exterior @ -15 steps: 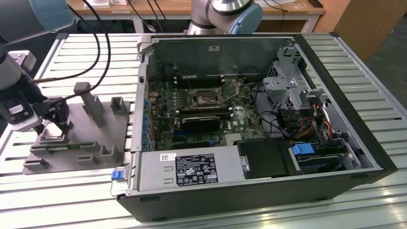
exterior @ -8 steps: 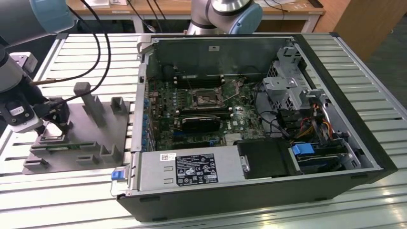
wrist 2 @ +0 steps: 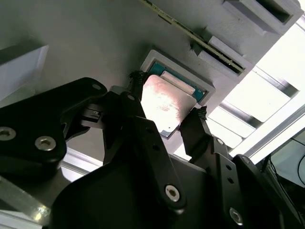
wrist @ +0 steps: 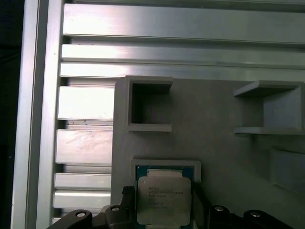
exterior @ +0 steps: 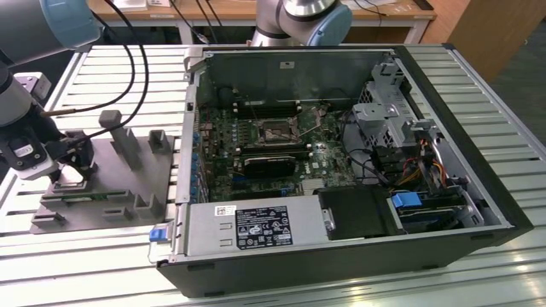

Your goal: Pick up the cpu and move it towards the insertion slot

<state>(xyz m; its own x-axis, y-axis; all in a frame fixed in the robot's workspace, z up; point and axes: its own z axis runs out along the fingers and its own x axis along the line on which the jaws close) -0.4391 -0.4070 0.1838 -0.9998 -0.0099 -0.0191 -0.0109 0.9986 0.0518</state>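
Silver cpu (wrist 2: 164, 104) in the clenched claw (wrist 2: 167, 94) (second wrist view); insertion slot (exterior: 275, 131) well apart, exterior view.

It was a robotics lab. A grey-and-pale-blue jointed robot arm (exterior: 311, 16) rose behind a slatted aluminium-profile table (exterior: 486, 77), where a black desktop computer case (exterior: 482, 160) lay opened on its side, its green motherboard (exterior: 224, 147) bare. Beside it sat a grey plastic fixture plate (exterior: 115, 160) with upright blocks, the arm's black gripper (wrist 2: 167, 98) clamped on a small silver cpu (wrist: 163, 198). Black cables (exterior: 140, 64) trailed across; a wooden workbench (exterior: 384, 11) ran behind.
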